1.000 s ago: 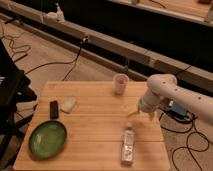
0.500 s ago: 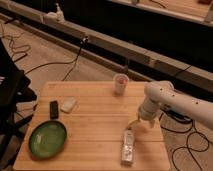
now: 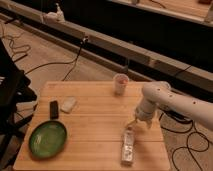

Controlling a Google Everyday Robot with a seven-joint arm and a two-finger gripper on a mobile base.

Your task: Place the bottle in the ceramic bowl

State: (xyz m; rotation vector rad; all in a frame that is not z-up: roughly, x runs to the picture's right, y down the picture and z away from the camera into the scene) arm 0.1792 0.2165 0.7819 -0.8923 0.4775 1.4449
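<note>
The bottle (image 3: 128, 147) lies flat on the wooden table (image 3: 95, 120) near its front right corner, cap end toward the arm. The ceramic bowl (image 3: 47, 139), a shallow green dish, sits at the front left of the table with nothing in it. My gripper (image 3: 137, 123) hangs from the white arm (image 3: 175, 102) that reaches in from the right. It points down just above the far end of the bottle, close to the cap. The bowl is far to the left of the gripper.
A whitish paper cup (image 3: 120, 83) stands at the back of the table. A small black object (image 3: 53, 109) and a pale pouch (image 3: 68, 104) lie at the left, behind the bowl. Cables run over the floor around the table.
The arm has moved slightly and a little down, bringing the gripper from close beside to just over the bottle's far end. The bottle and bowl have not moved.
</note>
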